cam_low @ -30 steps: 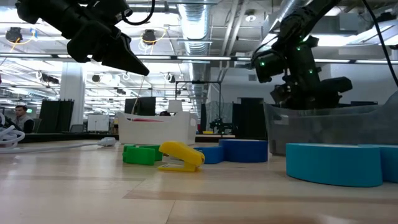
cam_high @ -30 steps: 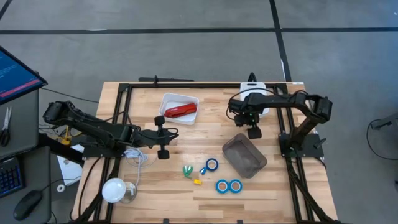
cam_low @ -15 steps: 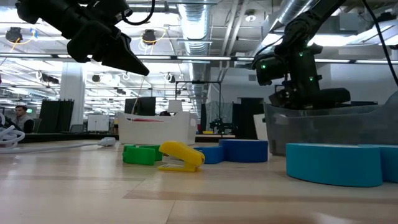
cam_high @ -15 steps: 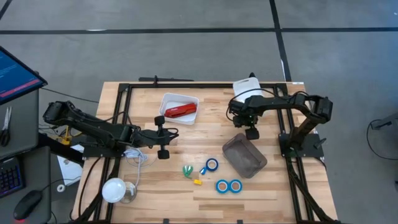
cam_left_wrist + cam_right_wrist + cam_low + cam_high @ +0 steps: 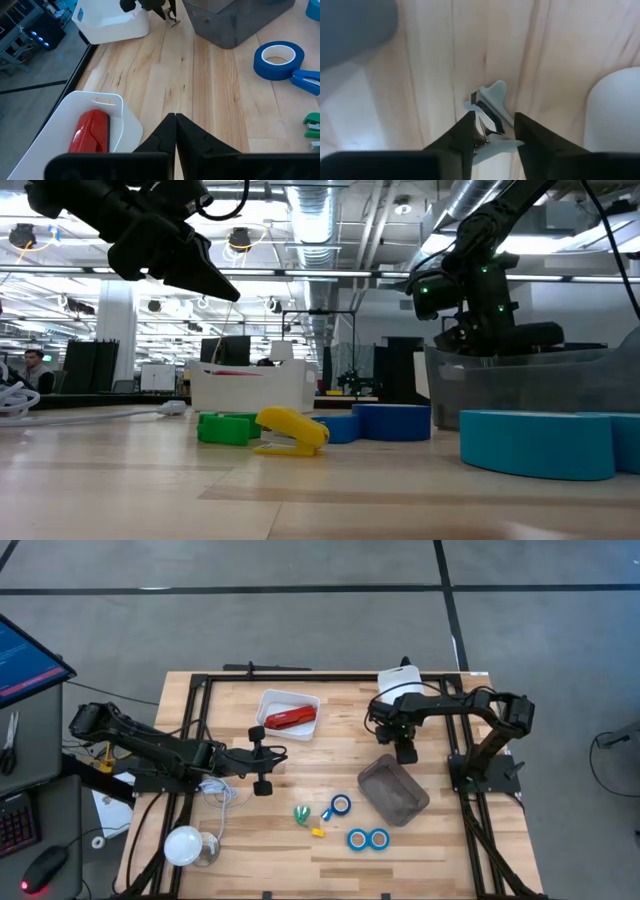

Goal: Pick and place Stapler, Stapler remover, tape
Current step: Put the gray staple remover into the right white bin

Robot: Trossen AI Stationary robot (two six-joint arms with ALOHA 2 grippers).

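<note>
No readable writing. Right fingers (image 5: 492, 131) straddling staple remover (image 5: 489, 112); left fingers (image 5: 175, 131) clenched, empty.

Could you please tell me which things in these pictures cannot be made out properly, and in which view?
- Pale blue staple remover: right wrist view, the right pincer straddles it; contact unclear. In the high view that arm hides it.
- Red stapler: left wrist view, its lower end passes behind the left pincer.
- Grey bin: low view, contents blurred by its cloudy wall.
- Tape rolls: low view, cut off at the edge.
</note>
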